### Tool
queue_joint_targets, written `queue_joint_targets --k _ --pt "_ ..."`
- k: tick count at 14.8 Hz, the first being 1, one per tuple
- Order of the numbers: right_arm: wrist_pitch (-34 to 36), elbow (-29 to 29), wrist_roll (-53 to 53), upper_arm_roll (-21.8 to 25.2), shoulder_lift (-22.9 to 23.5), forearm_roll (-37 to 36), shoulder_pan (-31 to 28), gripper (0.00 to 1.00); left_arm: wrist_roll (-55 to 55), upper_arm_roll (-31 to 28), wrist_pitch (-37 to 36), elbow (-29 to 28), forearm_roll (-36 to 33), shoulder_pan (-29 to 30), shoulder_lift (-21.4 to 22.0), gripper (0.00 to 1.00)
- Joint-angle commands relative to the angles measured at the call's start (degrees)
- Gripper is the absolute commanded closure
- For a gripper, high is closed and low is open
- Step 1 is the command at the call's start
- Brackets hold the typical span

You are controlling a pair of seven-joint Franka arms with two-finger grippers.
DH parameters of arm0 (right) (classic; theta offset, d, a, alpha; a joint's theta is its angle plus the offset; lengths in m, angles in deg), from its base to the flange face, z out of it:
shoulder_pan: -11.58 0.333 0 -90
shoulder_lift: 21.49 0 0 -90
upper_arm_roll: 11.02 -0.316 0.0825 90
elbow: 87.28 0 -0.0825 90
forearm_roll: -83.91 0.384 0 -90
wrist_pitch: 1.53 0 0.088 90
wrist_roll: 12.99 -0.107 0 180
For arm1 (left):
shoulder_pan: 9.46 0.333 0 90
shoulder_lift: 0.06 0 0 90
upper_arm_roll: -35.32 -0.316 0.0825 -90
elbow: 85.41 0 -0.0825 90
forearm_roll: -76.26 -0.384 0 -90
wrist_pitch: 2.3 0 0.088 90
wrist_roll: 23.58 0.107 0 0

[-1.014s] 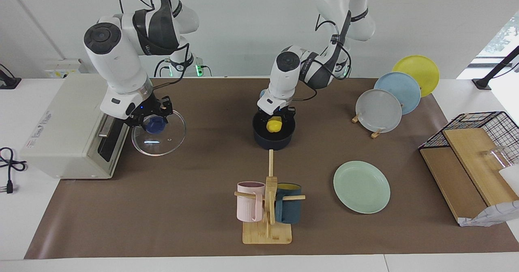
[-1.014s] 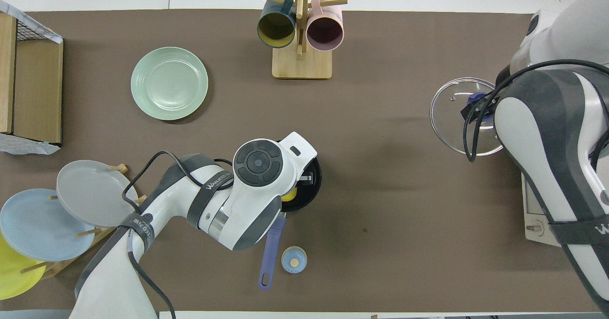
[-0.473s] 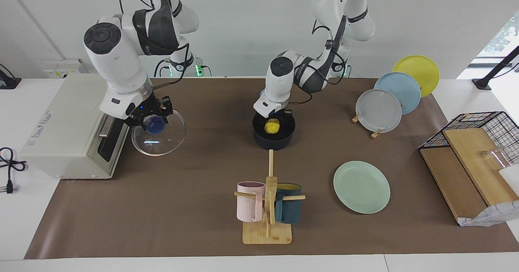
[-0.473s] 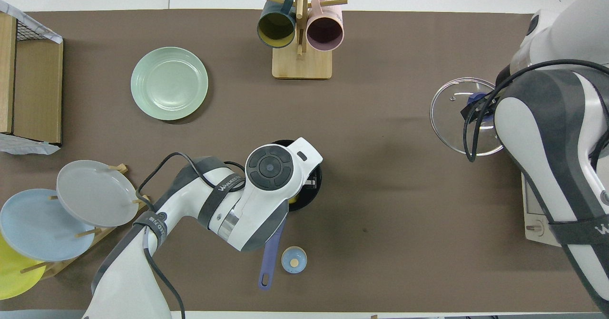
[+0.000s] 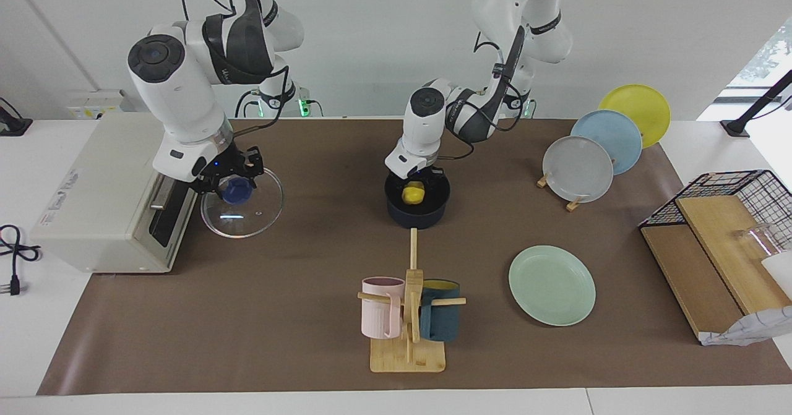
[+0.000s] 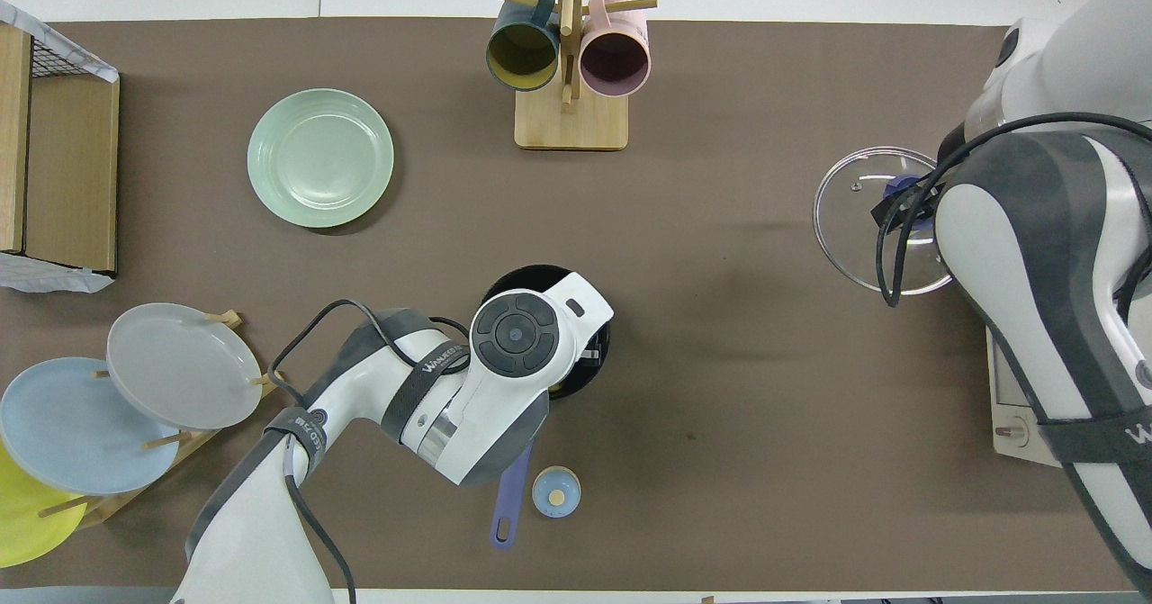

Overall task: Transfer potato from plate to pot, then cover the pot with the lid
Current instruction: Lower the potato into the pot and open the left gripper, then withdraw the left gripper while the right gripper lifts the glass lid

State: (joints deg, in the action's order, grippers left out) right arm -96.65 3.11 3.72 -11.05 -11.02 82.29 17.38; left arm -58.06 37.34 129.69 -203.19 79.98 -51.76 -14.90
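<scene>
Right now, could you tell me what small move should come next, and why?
Probably open the left tool: it is shut on the potato, already down inside the pot. The right tool grips the lid knob, ready to follow.

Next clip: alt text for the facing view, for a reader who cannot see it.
The left gripper holds a small yellow potato inside the dark navy pot at mid-table. The right gripper is shut on the blue knob of the clear glass lid, and the mint-green plate lies bare.
</scene>
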Motion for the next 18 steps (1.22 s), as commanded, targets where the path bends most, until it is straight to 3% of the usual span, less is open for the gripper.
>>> queue_joint_targets --k 1,2,6,11,15,18 --pt "1.4 -1.5 -1.2 -0.3 0.3 -0.2 -0.2 1.00 0.5 -0.9 1.0 -1.0 -1.1 -0.8 0.7 0.12" --pt "1.4 -1.5 -1.2 -0.3 0.3 -0.2 -0.2 1.00 0.6 -1.0 0.4 -1.0 -1.1 -0.8 1.2 0.00" --pt "1.4 -1.5 -1.2 -0.3 0.3 -0.2 -0.2 1.00 1.7 -1.2 -7.8 2.7 -1.1 1.2 4.6 0.00" --pt "1.4 -1.5 -1.2 -0.3 0.3 -0.2 -0.2 1.00 4.9 -1.2 -19.5 10.2 -1.0 8.1 9.1 0.00" --pt "1.7 -1.8 -1.9 -1.0 0.3 -0.1 0.0 1.00 9.0 -1.3 -23.8 12.5 -1.1 16.1 14.7 0.00" --pt "5.0 -5.9 -9.4 -3.4 0.6 -0.1 2.5 1.00 17.0 -1.3 -28.8 15.0 -1.1 24.1 18.0 0.00"
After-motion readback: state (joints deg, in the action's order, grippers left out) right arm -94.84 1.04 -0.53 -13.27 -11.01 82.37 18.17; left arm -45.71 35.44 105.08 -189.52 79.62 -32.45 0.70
